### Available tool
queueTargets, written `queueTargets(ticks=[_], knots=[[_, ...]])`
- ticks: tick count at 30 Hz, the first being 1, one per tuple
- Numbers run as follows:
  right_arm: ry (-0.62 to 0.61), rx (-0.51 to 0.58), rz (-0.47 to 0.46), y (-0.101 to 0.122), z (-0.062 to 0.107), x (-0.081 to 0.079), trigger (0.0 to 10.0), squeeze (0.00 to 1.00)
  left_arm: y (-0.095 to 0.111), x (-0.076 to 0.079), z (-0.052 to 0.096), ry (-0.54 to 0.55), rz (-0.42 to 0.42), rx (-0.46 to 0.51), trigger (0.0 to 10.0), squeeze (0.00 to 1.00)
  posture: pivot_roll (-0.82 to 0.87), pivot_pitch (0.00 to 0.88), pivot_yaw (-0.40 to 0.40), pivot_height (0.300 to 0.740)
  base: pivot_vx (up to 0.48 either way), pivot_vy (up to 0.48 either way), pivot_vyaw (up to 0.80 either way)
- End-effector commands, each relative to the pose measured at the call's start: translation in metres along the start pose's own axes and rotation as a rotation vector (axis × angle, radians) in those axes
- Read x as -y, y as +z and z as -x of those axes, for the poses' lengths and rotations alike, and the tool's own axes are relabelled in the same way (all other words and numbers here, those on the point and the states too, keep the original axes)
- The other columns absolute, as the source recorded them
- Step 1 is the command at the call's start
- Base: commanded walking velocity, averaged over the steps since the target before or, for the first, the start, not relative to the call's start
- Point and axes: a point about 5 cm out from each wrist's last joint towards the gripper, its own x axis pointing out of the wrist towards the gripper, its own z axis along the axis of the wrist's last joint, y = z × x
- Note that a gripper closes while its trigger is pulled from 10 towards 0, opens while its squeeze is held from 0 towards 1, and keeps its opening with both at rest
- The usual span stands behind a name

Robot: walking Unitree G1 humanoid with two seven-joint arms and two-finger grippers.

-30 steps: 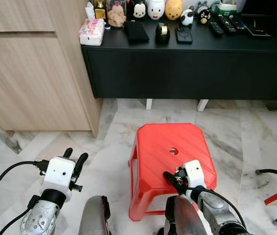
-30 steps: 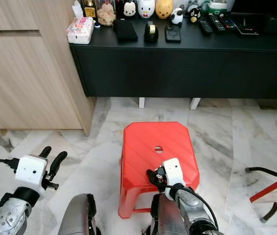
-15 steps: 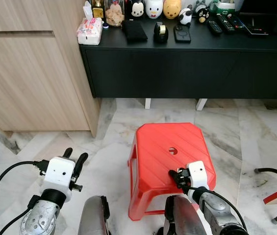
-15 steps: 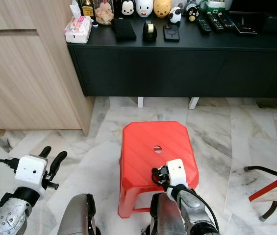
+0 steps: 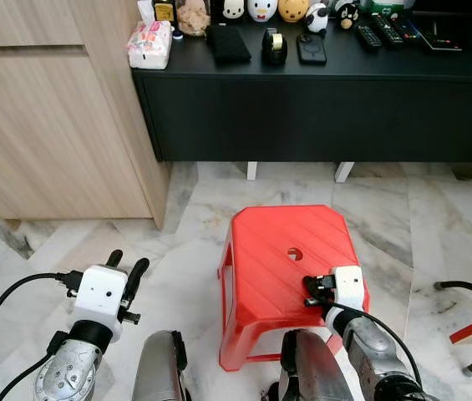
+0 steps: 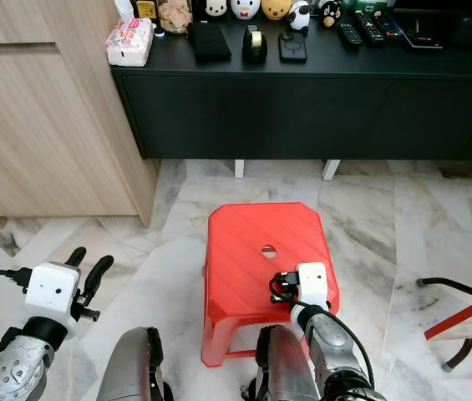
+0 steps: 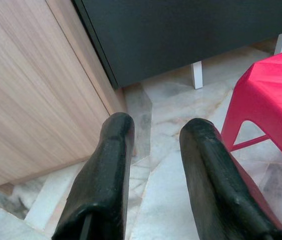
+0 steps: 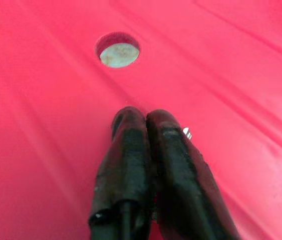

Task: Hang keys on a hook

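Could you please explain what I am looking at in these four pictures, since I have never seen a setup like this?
This is a humanoid robot with two silver arms, each ending in two long black fingers. The two wide pictures come from a stereo camera on its head, looking down at a red plastic stool on a marble floor, with a black sideboard and a wooden cabinet behind. The other two pictures come from cameras on the wrists, looking along the fingers. The left gripper hangs open beside the stool, holding nothing. The right gripper is over the stool seat, near its round hole, fingers pressed together; a small bit of metal shows beside them, too small to identify.
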Motion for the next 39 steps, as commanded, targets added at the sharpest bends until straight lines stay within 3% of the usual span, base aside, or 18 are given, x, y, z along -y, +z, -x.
queueTargets(ticks=[1, 11, 30, 31, 32, 33, 34, 39], knots=[[-0.015, 0.021, -0.028, 0.002, 0.0, 0.002, 0.0, 0.0, -0.003, 0.001, 0.002, 0.002, -0.007, -0.018, 10.0, 0.0, 0.17, 0.175, -0.054, 0.584, 0.0, 0.0, 0.0], [0.084, 0.106, -0.013, 0.013, -0.002, -0.009, 0.0, 0.0, -0.004, -0.001, -0.002, 0.008, -0.013, -0.013, 10.0, 0.0, 0.17, 0.162, -0.055, 0.584, 0.0, 0.0, 0.0], [0.086, 0.234, 0.003, 0.024, 0.004, -0.006, 0.0, 0.0, -0.007, 0.0, -0.023, 0.024, -0.008, 0.016, 10.0, 0.0, 0.14, 0.074, -0.065, 0.584, 0.0, 0.0, 0.0], [0.103, 0.242, 0.02, 0.024, 0.006, -0.007, 3.8, 0.0, -0.007, 0.003, -0.027, 0.022, 0.0, 0.023, 10.0, 0.0, 0.14, 0.058, -0.068, 0.584, 0.0, 0.0, 0.0], [0.106, 0.244, 0.027, 0.025, 0.006, -0.008, 3.8, 0.0, -0.007, 0.004, -0.028, 0.021, 0.003, 0.024, 10.0, 0.0, 0.14, 0.058, -0.068, 0.584, 0.0, 0.0, 0.0], [0.104, 0.248, 0.032, 0.025, 0.007, -0.007, 7.7, 0.0, -0.007, 0.005, -0.03, 0.021, 0.006, 0.025, 10.0, 0.0, 0.14, 0.043, -0.069, 0.584, 0.0, 0.0, 0.0], [0.088, 0.261, 0.027, 0.027, 0.008, -0.004, 10.0, 0.0, -0.008, 0.008, -0.032, 0.018, 0.013, 0.027, 10.0, 0.0, 0.13, 0.026, -0.069, 0.584, 0.0, 0.0, 0.0], [0.066, 0.288, -0.002, 0.032, 0.009, -0.002, 10.0, 0.0, -0.01, 0.012, -0.037, 0.012, 0.024, 0.034, 10.0, 0.0, 0.12, 0.0, -0.066, 0.584, 0.0, 0.0, 0.0]])
